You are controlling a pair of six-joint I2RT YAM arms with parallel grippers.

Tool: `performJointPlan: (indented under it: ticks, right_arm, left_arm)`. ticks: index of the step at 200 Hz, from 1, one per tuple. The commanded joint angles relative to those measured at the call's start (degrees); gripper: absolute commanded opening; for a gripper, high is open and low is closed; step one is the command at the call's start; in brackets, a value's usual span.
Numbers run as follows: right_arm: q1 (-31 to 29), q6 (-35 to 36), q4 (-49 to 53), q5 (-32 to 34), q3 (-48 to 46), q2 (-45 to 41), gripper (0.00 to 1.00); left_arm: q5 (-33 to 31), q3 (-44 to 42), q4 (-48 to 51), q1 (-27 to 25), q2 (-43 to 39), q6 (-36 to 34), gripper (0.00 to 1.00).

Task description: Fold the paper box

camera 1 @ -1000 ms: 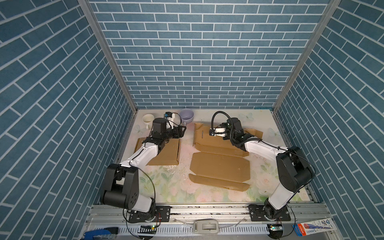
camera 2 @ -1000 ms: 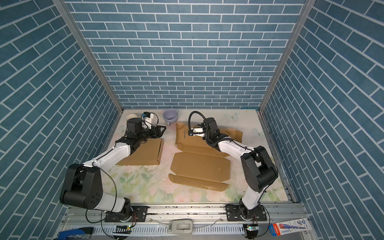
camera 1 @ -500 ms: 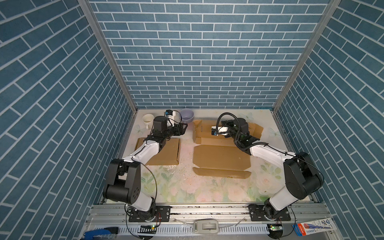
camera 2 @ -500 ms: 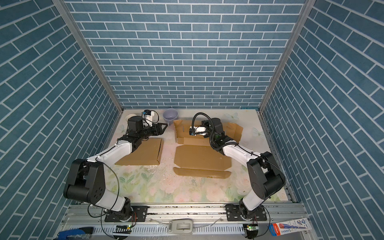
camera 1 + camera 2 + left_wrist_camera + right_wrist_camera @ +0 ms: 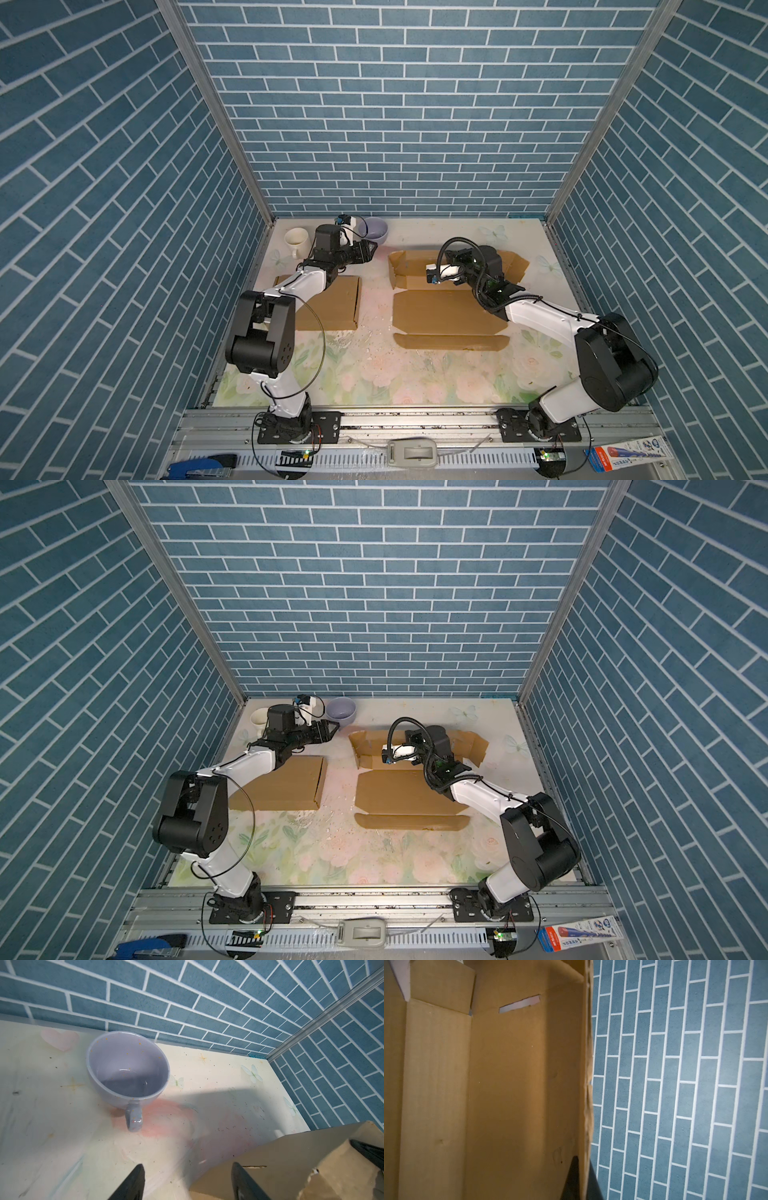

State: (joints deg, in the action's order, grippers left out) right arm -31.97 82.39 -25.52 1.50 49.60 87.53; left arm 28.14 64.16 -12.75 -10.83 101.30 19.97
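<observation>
The paper box (image 5: 444, 309) (image 5: 401, 789) is brown cardboard lying open right of the middle in both top views. Its front flap (image 5: 451, 343) lies flat and its back panel (image 5: 409, 270) (image 5: 508, 1084) is tilted up. My right gripper (image 5: 457, 259) (image 5: 411, 739) (image 5: 583, 1180) is shut on that panel's top edge, one finger on each face. My left gripper (image 5: 370, 250) (image 5: 330, 729) (image 5: 188, 1180) hangs open just left of the box's back left corner (image 5: 291, 1157), with nothing held.
A lavender cup (image 5: 376, 232) (image 5: 341, 711) (image 5: 127, 1068) stands just behind the left gripper. A cream mug (image 5: 296, 241) (image 5: 259, 719) is at the back left. Another flat brown cardboard (image 5: 328, 303) (image 5: 282, 783) lies under the left arm. The blue brick walls stand close behind.
The right gripper has raised the box's back panel and drawn the box rightward and square to the table. The left gripper has edged back toward the cup, its fingers slightly closer together.
</observation>
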Motion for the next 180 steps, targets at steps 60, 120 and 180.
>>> performJointPlan:
  ticks: [60, 120, 180]
  right_arm:
    - [-0.3, 1.9, 0.2, -0.4, -1.9, -0.8, 0.00]
    - [0.0, 1.0, 6.6, -0.5, 4.2, 3.0, 0.00]
    - [0.3, 0.8, 9.5, -1.0, 7.7, 5.6, 0.00]
  left_arm:
    - [10.9, 1.6, 2.9, -2.7, 1.3, -5.3, 0.65]
    - [3.4, -0.4, 11.4, -7.3, -0.4, -11.5, 0.64]
    - [4.2, -2.3, 14.9, -7.3, -2.8, -15.2, 0.72]
